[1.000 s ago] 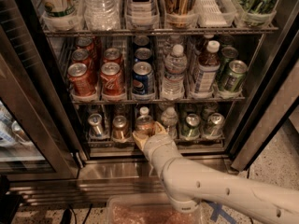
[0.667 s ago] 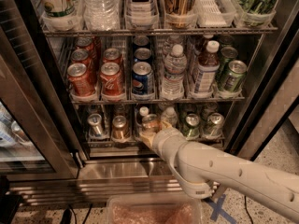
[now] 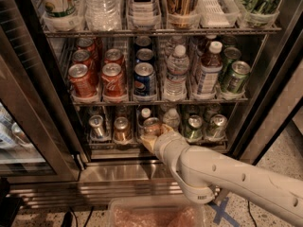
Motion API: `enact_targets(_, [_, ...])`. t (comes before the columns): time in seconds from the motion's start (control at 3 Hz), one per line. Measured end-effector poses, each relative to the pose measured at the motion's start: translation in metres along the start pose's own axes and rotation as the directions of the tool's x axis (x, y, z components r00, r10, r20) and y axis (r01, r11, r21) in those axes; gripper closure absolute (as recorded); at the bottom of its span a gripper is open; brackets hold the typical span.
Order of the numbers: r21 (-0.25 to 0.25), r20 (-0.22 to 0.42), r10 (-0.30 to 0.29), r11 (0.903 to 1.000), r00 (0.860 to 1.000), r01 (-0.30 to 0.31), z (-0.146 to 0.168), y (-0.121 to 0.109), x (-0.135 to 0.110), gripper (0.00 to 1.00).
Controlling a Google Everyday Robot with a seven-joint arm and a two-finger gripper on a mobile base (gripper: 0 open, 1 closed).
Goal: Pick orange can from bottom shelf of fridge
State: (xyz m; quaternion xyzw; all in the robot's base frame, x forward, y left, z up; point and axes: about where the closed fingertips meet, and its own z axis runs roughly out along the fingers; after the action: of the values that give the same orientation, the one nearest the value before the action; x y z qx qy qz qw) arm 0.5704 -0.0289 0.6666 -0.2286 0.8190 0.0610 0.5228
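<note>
The fridge (image 3: pixel 118 171) stands open in front of me, with a stainless base and wire racks. On the bottom shelf (image 3: pixel 113 145) an orange can (image 3: pixel 151 125) with a silver lid stands in the middle lane. My gripper (image 3: pixel 155 136) is at this can, reaching in from the lower right, with its tan end around the can's front and right side. The can's lower body is hidden behind the gripper. A second orange-brown can (image 3: pixel 121 129) stands one lane to the left, apart from the gripper.
A silver-grey can (image 3: pixel 97 126) stands far left on the bottom shelf. A small bottle (image 3: pixel 171 119) and two green cans (image 3: pixel 193 127) stand to the right. Red cola cans (image 3: pixel 112 79) and a blue can (image 3: pixel 144 79) fill the rack above. The dark door frame (image 3: pixel 42 117) is left, and a plastic bin (image 3: pixel 156 214) sits below.
The arm has shifted slightly right and its elbow has risen. The gripper has stayed at the orange can on the bottom shelf, and both have moved slightly right.
</note>
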Motion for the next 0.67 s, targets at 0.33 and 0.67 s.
enact_targets(0.33, [-0.029, -0.004, 0.021, 0.9994, 1.0, -0.021, -0.012, 0.006, 0.01, 1.0])
enact_targets(0.67, [-0.084, -0.012, 0.055, 0.9949, 0.998, -0.055, -0.036, 0.003, 0.025, 1.0])
